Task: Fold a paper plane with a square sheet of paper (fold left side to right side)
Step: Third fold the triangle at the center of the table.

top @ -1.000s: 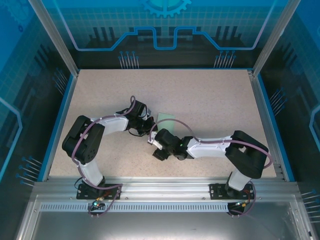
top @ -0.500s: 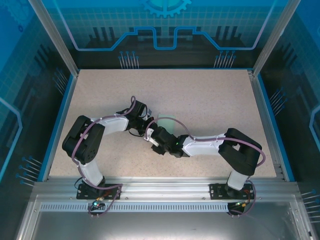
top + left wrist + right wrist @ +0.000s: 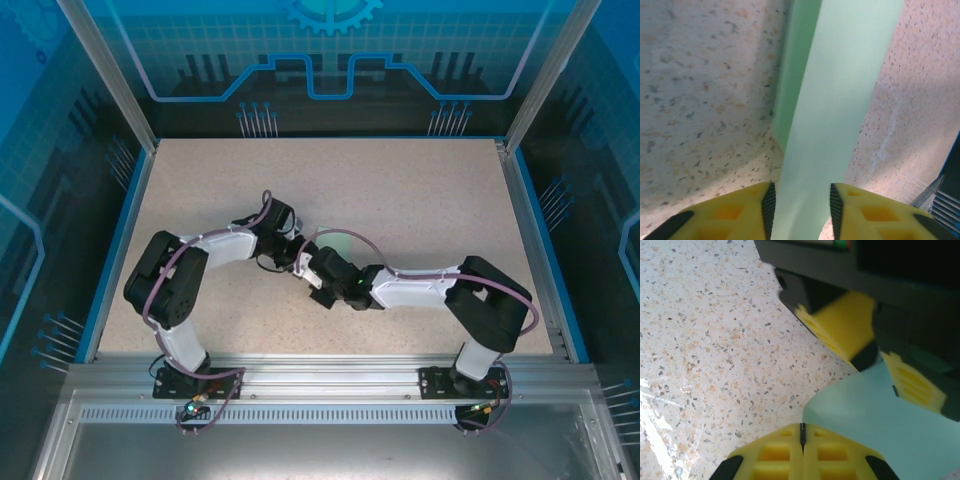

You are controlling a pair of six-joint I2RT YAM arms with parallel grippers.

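Note:
The square sheet of paper (image 3: 338, 240) is pale mint green and lies mid-table, partly folded, with one layer raised. In the left wrist view the paper (image 3: 840, 100) runs as a lifted strip between my left gripper's (image 3: 801, 205) yellow fingers, whose pads stand apart on either side of it, open. My left gripper (image 3: 296, 248) is at the sheet's left edge. My right gripper (image 3: 308, 262) is just below it. In the right wrist view my right gripper (image 3: 801, 432) is shut, with the curled paper (image 3: 875, 415) edge running into its seam. The left arm's fingers (image 3: 840, 330) sit just beyond.
The speckled table (image 3: 400, 190) is bounded by a blue rim (image 3: 130, 230) and metal frame posts. Both arms crowd together at the table's middle, with cables looping over the wrists. Open tabletop lies behind and to both sides.
My right gripper moved forward to the paper's edge and shut there. My left gripper's jaws, shut before, have come apart.

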